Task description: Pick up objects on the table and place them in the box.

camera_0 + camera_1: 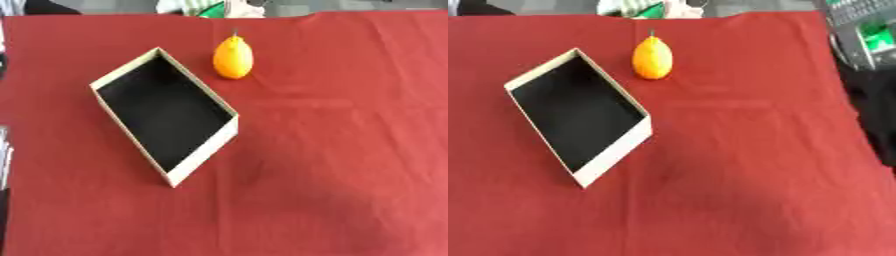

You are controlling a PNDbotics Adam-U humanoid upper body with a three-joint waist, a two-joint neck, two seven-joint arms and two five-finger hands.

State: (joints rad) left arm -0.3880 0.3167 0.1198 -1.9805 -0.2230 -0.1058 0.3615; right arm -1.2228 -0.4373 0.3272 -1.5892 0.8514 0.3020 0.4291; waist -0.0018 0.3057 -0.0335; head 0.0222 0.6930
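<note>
An orange, pear-shaped fruit with a small stem lies on the red cloth near the far edge, just right of the box's far corner. The box is an open rectangular tray with pale walls and a black inside, turned at an angle at centre left. Nothing lies inside it. My right hand shows at the right edge of the right eye's view.
The red cloth covers the whole table, with wide bare room to the right of and in front of the box. Green and white items lie beyond the far edge. My right hand and arm are over the table's right side.
</note>
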